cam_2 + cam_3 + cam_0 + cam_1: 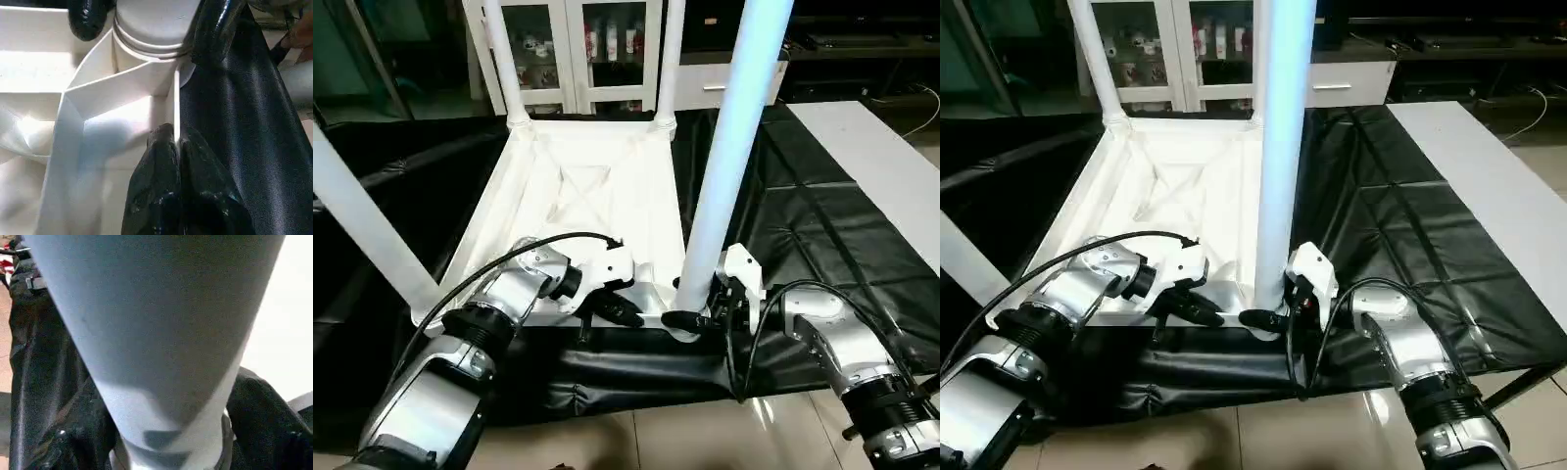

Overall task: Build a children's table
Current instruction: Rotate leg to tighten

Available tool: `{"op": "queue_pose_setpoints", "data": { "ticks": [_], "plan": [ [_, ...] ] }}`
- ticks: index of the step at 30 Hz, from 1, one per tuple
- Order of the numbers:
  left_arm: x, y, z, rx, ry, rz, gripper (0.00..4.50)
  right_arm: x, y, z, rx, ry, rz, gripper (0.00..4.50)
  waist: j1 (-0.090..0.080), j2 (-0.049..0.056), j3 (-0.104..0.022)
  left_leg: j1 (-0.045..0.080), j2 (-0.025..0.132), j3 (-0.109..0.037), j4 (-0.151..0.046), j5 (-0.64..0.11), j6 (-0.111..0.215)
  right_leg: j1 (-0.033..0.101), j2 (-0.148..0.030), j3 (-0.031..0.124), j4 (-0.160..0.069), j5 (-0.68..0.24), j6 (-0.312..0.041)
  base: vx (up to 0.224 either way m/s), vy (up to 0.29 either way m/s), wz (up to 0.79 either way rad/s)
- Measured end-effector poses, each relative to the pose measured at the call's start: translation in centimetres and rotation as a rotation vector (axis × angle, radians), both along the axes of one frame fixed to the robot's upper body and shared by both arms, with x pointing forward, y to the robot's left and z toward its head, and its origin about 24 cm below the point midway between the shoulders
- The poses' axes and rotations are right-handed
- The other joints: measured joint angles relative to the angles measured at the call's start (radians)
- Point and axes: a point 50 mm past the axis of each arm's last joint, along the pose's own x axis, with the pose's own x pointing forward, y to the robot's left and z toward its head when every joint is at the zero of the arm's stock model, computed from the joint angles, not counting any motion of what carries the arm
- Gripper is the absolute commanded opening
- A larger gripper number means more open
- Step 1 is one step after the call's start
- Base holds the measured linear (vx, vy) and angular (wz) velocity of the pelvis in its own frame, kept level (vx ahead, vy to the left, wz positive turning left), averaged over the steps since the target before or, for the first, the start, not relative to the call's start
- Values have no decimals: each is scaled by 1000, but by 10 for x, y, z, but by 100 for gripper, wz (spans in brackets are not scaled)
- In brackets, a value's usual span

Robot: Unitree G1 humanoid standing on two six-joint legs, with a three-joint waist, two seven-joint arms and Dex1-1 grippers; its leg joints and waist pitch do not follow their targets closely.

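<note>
Silver forearms with black ribbed cuffs fill the lower corners. White housings sit at each wrist (a black cable loops over each). Pincer fingers are glossy black.

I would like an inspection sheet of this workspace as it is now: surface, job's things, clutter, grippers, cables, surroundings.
Surface: black cover over the work surface, creased, hanging over the near edge.
Job's things: white tabletop lies upside down, ribs up; four legs stand in its corner sockets, among them the near right leg.
Clutter: nothing seen.
Grippers: left gripper shut, at the tabletop's near edge; right gripper with one finger on each side of the near right leg's base.
Cables: a black cable arcs over the left forearm; another loops at the right wrist.
Surroundings: white glass-door cabinet behind; bare white board to the right; tiled floor below.
</note>
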Motion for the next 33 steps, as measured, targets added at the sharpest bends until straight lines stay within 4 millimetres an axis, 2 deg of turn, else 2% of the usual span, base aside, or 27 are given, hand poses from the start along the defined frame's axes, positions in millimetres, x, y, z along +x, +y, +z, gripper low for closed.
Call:
{"op": "queue_pose_setpoints", "data": {
  "ticks": [4, 8, 14, 15, 16, 18, 19, 20, 22, 23, 25, 29, 30, 33],
  "plan": [
    [-1, 1, 0, 1, 1, 2, 0, 0, 0, 0, -2, 5, 6, 272, 0, 0, 0, 0, 0, 0, 0, 0, 0, 0, 0, 0, 0, 0, 0, 0, 0, 0],
    [0, 1, -1, 2, 7, 13, 0, 1, 2, -1, 6, 7, -14, 266, -3, 0, 0, 0, 0, 0, 0, 0, 0, 1, 0, 0, 0, 0, 0, 0, 0, 0],
    [6, -3, -5, 2, -24, 110, 0, 8, 8, -8, 16, 12, -173, 264, -28, -2, -2, 3, -1, 0, 1, 1, -1, 7, 0, 1, -1, -4, 7, 0, 0, 0],
    [9, -4, -6, -6, -31, 148, 0, 10, 10, -9, 32, 10, -221, 264, -32, -2, -2, 3, -1, 0, 1, 1, -1, 7, 0, 2, -2, -5, 8, 0, 0, 0],
    [15, -11, -6, -19, -56, 226, 0, 17, 11, -13, 50, 6, -342, 264, -39, -3, -2, 7, -2, -1, 2, 1, -1, 8, 0, 2, -4, -5, 8, 0, 0, 0],
    [22, -24, -7, -27, -90, 340, 0, 29, 15, -14, 77, -11, -537, 264, -54, 1, 1, 4, -2, -2, 3, 1, -1, 7, 0, 0, -11, -5, 9, -73, 25, -5],
    [27, -33, -7, -38, -107, 419, 0, 35, 15, -16, 103, -18, -676, 264, -65, 6, 3, 0, -2, -5, 3, 1, -1, 7, 0, -5, -22, -6, 9, -83, 35, -8],
    [27, -39, -7, -46, -109, 442, 0, 38, 14, -16, 109, -26, -729, 264, -75, 9, 4, -3, -2, -7, 3, 1, -1, 9, -1, -11, -31, -6, 9, -64, 54, -11],
    [27, -48, -10, -66, -115, 490, 0, 41, 14, -17, 140, -34, -832, 264, -92, 19, 9, -3, -1, -15, -1, 0, 0, 20, -2, -26, -55, -6, 9, -42, 60, -6],
    [27, -50, -10, -69, -121, 499, 0, 42, 15, -18, 150, -38, -858, 263, -101, 20, 11, -3, -1, -17, -1, 0, 0, 22, -2, -29, -60, -6, 9, -26, 53, -4],
    [27, -51, -11, -71, -136, 506, 0, 42, 18, -19, 192, -44, -911, 262, -106, 23, 13, -4, -2, -18, -2, 0, 0, 25, -2, -31, -69, -6, 9, 0, 0, 0],
    [27, -53, -11, -80, -155, 491, 0, 39, 19, -21, 230, -73, -942, 262, -105, 27, 15, -6, -6, -17, -2, 0, 0, 24, -5, -27, -69, -5, 9, 0, 0, 0],
    [26, -53, -11, -79, -160, 485, 0, 38, 18, -21, 231, -83, -942, 316, -105, 27, 15, -7, -6, -16, -3, 0, 0, 23, -5, -27, -69, -5, 9, 0, 0, 0],
    [27, -50, -11, -78, -175, 486, 0, 35, 19, -19, 276, -111, -908, 340, -102, 29, 14, -6, -6, -15, -3, 1, 0, 23, -5, -24, -64, -3, 5, 0, 0, 0]
  ]
}}
